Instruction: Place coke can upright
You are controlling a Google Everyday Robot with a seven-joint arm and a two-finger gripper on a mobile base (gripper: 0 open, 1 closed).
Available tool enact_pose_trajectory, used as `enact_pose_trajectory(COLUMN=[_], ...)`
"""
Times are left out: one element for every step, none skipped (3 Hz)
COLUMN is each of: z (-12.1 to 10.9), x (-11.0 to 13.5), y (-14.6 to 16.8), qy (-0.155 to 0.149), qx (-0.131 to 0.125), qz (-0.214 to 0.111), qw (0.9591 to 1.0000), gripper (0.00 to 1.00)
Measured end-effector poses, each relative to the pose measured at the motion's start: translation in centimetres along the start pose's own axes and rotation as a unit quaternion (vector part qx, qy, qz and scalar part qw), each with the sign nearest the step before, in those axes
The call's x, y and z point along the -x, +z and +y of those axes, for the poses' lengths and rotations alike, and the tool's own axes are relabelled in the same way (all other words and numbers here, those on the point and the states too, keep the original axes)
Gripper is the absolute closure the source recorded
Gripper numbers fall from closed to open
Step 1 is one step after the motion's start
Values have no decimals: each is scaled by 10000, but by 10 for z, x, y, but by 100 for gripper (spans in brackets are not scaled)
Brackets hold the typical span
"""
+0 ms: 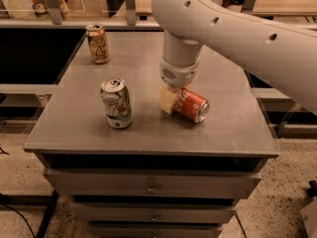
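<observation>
We saw the end effector point(173, 101) low over the middle of the tabletop point(69, 128), at the coke can point(193, 105), which lay on its side just right of an upright white-and-green can point(117, 103).

The hand point(172, 101) sits low over the counter point(74, 133), against the left end of the lying coke can point(193, 105). That end of the can is hidden behind it, and the wrist point(179, 68) above covers the hand's upper part. Whether it grips the can cannot be told. The arm point(237, 29) runs out of view at the top and right edges and hides the counter's far right corner. The print on the gold can point(98, 43) is too blurred to read. The drawers point(148, 186) are cut off by the bottom edge. A pale object point(310, 217) at the lower right corner is cut off and cannot be identified.
</observation>
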State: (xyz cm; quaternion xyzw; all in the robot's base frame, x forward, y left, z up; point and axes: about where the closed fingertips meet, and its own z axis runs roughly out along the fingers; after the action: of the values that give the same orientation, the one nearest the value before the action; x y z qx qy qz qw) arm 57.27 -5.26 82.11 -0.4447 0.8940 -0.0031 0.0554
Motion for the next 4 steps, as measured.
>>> enact_pose_trajectory(z=[-10, -19, -28, -28], x=[5, 10, 14, 14], y=[-16, -38, -62, -62], qy=[-88, -179, -286, -287], qx=[-94, -166, -175, -175], qz=[-144, -383, -692, -693], qw=[9998, 9990, 9970, 9970], gripper=[100, 100, 100, 100])
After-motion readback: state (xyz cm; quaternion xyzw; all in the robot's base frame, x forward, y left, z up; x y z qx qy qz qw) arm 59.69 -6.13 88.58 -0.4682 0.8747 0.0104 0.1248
